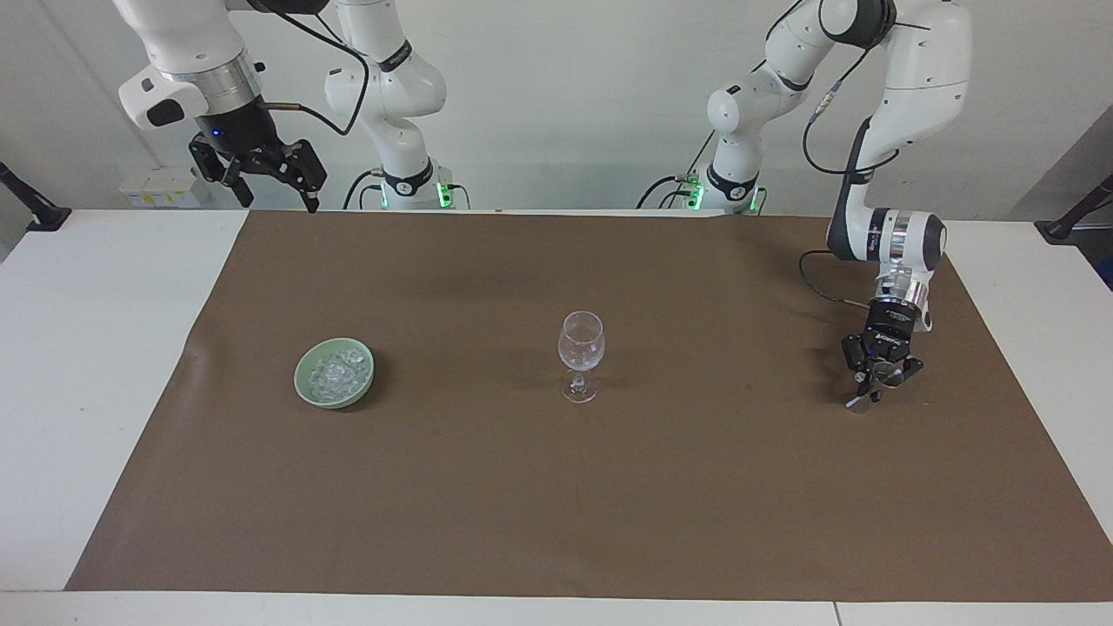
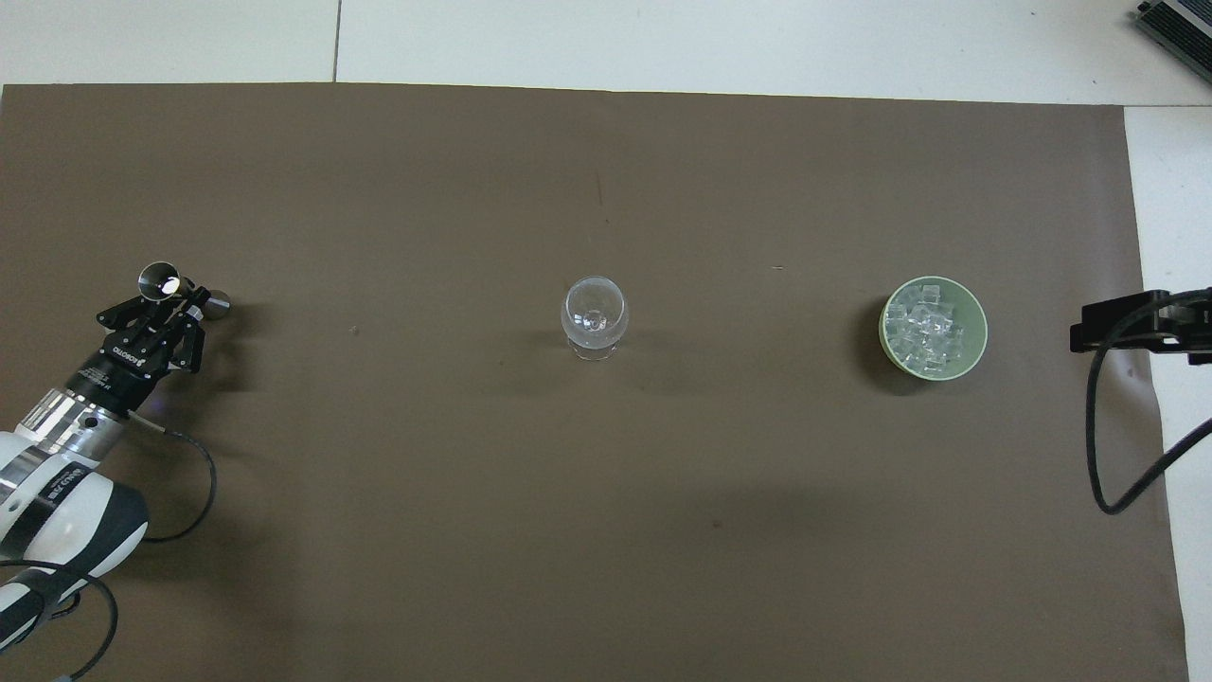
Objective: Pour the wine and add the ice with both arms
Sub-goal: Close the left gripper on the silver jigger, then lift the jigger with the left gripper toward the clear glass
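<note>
Currently, with the overhead view taken as the dial (12 o'clock pointing away from the robots), the wine glass [image 2: 594, 313] is being seen at about 3 o'clock from the left gripper [image 2: 178, 299], well apart from it. The left gripper is being kept clamped on a small metal jigger [image 2: 157, 280], low over the brown mat [image 2: 606, 530] at the left arm's end of the desk [image 1: 87, 348]. The jigger's long axis is lying roughly along the 9-to-3 line, slightly tilted, so it is already pointing toward the glass.

The ice [image 2: 923, 327] is sitting in the green bowl [image 2: 981, 327], at 3 o'clock from the glass. The right gripper [image 1: 280, 198] is being held high with fingers apart and empty, waiting, and is the nearer one to the bowl.

Count: 1 glass (apparently empty), 1 bowl, 1 jigger, 2 arms. The ice chunks are too many and too heaped to be counted. No bottle is being shown.
</note>
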Available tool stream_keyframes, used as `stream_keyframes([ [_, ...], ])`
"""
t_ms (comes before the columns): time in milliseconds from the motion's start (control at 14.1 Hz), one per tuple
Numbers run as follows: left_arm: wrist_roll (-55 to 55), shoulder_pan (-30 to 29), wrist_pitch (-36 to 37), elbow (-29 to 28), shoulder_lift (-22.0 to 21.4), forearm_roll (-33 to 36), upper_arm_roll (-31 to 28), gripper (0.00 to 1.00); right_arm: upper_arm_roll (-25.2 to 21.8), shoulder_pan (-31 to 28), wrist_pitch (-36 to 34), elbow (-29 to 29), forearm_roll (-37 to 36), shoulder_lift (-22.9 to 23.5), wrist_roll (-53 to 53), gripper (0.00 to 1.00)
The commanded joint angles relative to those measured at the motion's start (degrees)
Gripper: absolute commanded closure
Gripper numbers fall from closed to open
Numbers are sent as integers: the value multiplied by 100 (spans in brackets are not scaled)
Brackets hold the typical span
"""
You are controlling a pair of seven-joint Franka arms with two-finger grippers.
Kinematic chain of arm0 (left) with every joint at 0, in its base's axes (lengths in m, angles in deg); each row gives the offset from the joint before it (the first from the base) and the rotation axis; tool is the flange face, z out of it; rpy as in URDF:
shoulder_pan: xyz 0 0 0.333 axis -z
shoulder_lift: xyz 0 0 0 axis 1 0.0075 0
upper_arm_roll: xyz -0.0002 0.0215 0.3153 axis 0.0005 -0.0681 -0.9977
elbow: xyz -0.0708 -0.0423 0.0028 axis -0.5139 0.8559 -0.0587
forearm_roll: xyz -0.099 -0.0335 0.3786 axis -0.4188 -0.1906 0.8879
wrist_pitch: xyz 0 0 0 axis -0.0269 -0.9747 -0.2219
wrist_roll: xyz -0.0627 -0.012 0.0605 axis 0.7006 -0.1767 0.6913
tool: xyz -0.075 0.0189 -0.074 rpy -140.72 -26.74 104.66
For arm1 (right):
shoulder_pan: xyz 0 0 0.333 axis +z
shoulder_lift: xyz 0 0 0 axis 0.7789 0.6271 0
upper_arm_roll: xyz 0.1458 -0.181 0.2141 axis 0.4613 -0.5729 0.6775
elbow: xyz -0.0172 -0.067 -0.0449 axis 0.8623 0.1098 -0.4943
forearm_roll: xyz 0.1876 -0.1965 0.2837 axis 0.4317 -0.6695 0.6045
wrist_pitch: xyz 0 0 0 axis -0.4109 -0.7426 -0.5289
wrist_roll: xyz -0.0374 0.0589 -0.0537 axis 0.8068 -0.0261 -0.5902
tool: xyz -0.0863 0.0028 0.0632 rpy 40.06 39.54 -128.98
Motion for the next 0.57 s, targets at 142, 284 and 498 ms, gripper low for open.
stream_keyframes([
  [142,-107,157,37,136,-36,-156,-9,100,19,-22,67,157,81,-125,-19,0],
  [284,-124,288,-15,154,-150,-165,17,100,19,-22,67,157,81,-125,-19,0],
  [498,-116,569,-418,154,-431,-244,26,100,19,-22,67,157,81,-134,-19,0],
])
